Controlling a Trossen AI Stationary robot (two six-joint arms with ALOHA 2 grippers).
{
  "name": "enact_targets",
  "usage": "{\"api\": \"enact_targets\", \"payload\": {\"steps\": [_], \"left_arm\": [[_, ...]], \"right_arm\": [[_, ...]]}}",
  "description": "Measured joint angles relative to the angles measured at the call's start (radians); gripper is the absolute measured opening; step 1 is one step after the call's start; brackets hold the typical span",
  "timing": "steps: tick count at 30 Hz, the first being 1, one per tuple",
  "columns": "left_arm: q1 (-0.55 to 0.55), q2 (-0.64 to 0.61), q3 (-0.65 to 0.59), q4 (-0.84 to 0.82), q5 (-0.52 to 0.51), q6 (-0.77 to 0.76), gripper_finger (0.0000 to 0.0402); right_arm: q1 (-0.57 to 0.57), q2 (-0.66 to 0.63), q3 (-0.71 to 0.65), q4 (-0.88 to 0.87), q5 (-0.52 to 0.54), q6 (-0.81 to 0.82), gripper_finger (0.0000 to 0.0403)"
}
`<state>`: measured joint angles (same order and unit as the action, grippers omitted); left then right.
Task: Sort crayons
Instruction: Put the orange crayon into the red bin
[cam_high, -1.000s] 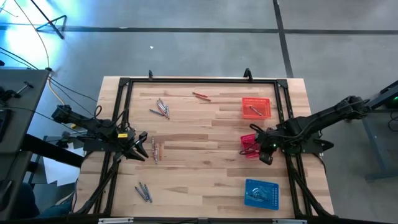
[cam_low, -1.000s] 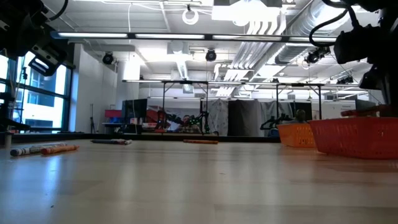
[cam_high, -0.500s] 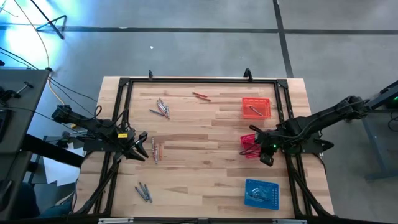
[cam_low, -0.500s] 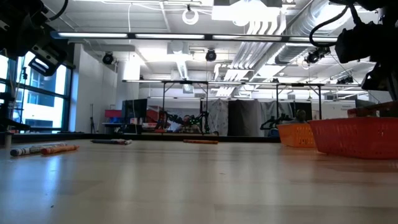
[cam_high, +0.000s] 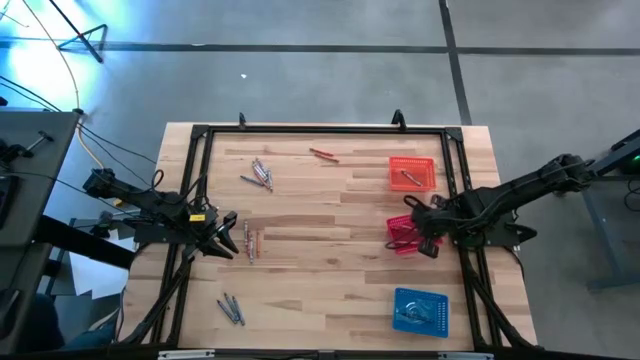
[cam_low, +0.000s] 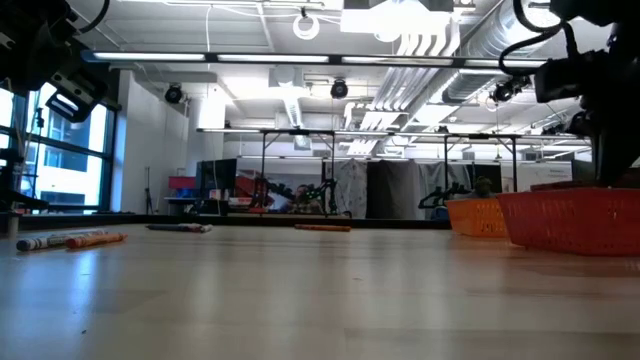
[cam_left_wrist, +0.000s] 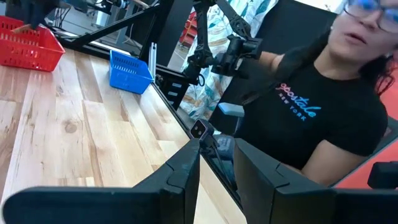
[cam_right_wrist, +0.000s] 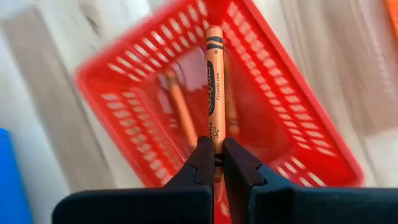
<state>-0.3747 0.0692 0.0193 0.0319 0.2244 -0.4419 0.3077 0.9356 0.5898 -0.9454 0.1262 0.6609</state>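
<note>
From my seat I have the right gripper (cam_right_wrist: 216, 163) clamped on one orange crayon (cam_right_wrist: 214, 87), held over the red basket (cam_right_wrist: 298, 112) on the right side of the table (cam_high: 330, 280). In the right wrist view that crayon runs straight out from between the fingertips, its long axis in line with the gripper, free tip aimed over the basket's far rim. Below it, two more crayons (cam_right_wrist: 180, 106) lie inside the red basket, roughly parallel to the held one.

On the high view the right gripper (cam_high: 428, 243) sits at the red basket's (cam_high: 402, 235) edge, between the orange basket (cam_high: 412, 172) further back and the blue basket (cam_high: 420, 309) at the near edge.

My left gripper (cam_high: 226, 243) waits by the left edge with fingers parted, holding nothing. Just beside it lies a short row of crayons (cam_high: 250, 240), long axes pointing front to back. A grey cluster (cam_high: 260, 174) lies toward the back, a red crayon (cam_high: 322, 154) slanted near the back rail, and a few grey ones (cam_high: 231, 308) angled near the front. A person (cam_left_wrist: 323, 112) in a dark shirt sits past the table edge in the left wrist view
</note>
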Motion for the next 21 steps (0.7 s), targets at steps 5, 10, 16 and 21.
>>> {"api": "enact_targets", "payload": {"steps": [5,10,16,21], "left_arm": [[0.000,0.000,0.000,0.000,0.000,0.000,0.0086],[0.000,0.000,0.000,0.000,0.000,0.000,0.0086],[0.000,0.000,0.000,0.000,0.000,0.000,0.0086],[0.000,0.000,0.000,0.000,0.000,0.000,0.0086]], "right_arm": [[0.000,0.000,0.000,-0.045,0.004,0.000,0.0001],[0.000,0.000,0.000,-0.031,0.051,0.014,0.0001],[0.000,0.000,0.000,-0.019,0.085,0.012,0.0001],[0.000,0.000,0.000,-0.019,0.086,0.044,0.0001]]}}
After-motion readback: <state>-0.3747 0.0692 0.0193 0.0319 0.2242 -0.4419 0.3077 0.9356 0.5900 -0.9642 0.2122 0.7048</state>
